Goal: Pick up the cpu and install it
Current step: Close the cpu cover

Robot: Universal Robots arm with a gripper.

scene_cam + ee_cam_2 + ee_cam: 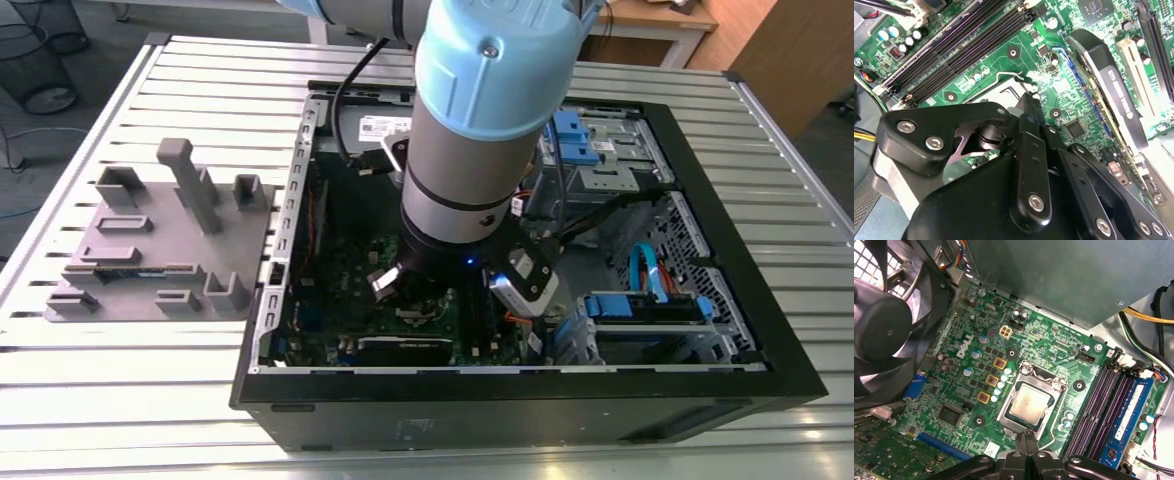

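While the arm [481,130] stood down inside the open computer case [534,405], the gripper [1026,437] hung low over the green motherboard [949,385]. Its fingers were pressed together, nothing visible between them. The tips were at the edge of the socket [1004,412], touching or just above, cannot tell. The cpu [1026,400] lay flat inside that silver-framed socket, metal top up and free of the gripper. Its top carried faint print, too small to read. A white logo [964,346] was printed on the board near the fan [884,325]. A blue memory stick [1126,415] stood in a slot beside the socket, with a long white label along its middle. In the second wrist view the gripper [1030,107] blocked most of the socket, and a black card [1109,85] with pale lettering sat nearby. In the exterior view a grey fixture tray [160,240] lay on the slatted table [134,400], to the exterior view's left of the case.
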